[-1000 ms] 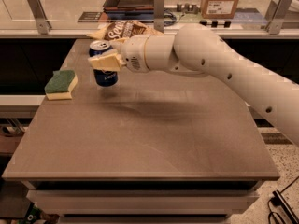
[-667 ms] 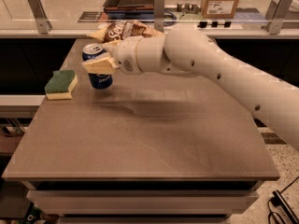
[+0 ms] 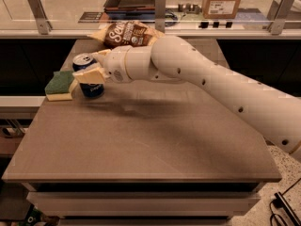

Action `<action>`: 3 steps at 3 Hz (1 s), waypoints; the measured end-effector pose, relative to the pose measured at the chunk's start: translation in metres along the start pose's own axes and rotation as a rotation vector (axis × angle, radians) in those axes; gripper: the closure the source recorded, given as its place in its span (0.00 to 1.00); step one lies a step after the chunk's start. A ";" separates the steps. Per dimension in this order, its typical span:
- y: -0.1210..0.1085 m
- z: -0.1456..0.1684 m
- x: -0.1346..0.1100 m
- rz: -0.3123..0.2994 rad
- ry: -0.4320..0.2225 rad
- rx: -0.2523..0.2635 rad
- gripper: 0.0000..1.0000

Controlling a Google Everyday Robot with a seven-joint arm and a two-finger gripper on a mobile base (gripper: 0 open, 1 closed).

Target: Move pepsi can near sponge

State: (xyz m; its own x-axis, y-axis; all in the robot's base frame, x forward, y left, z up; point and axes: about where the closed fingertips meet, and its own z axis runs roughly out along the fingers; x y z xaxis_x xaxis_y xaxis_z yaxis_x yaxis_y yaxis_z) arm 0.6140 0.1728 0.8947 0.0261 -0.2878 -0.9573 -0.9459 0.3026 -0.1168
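Note:
The pepsi can (image 3: 88, 77) is dark blue with a silver top and stands upright at the table's left side. It is right next to the sponge (image 3: 60, 84), which has a green top over pale yellow foam and lies at the left edge. My gripper (image 3: 92, 66) reaches in from the right on a white arm and is shut on the can, one finger (image 3: 90, 76) across its front and one behind it.
A brown-and-yellow chip bag (image 3: 126, 34) lies at the back of the brown table (image 3: 150, 140), just behind my wrist. A counter with a rail, a tray and a cardboard box (image 3: 223, 0) runs behind the table.
My gripper has carried the can leftward toward the sponge and lower, so the can now stands right beside it.

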 end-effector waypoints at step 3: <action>0.004 0.004 -0.002 -0.002 -0.001 -0.009 0.36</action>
State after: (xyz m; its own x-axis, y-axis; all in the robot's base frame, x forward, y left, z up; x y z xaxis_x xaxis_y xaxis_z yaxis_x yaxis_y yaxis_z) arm 0.6112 0.1780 0.8952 0.0281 -0.2873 -0.9574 -0.9487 0.2940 -0.1161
